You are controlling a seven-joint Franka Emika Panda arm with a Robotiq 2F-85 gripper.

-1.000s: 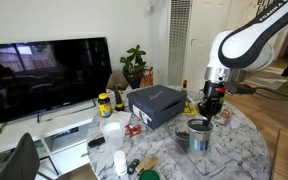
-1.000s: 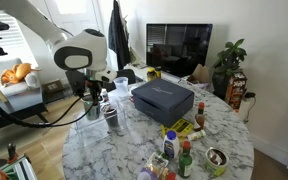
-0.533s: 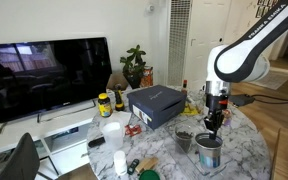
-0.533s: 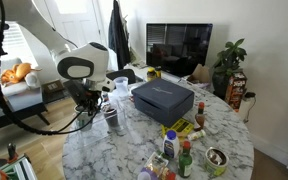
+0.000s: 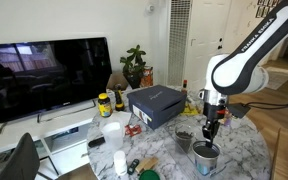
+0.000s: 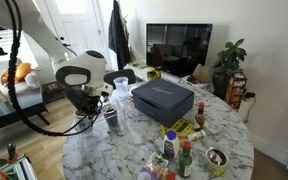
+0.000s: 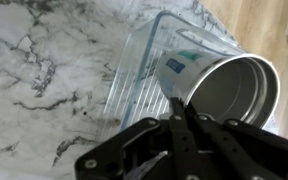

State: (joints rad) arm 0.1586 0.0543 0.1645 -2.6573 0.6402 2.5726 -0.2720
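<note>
End effector (image 7: 180, 108) was pressed together, pinching the can (image 7: 229, 90) by its rim. The can sat near the surface (image 7: 34, 60) edge, inside a clear tub (image 7: 144, 62). We judged a level wrist and slow motion best, since the thin grip could slip.

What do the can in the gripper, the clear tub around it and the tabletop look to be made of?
Can, pinched at its rim by the gripper: metal, probably tinned steel, with a dull silver, reflective inside and a printed label.
Tub: probably clear plastic, with see-through walls and rounded moulded corners.
Tabletop: marble or a marble look, white with grey veins and a smooth sheen.
</note>
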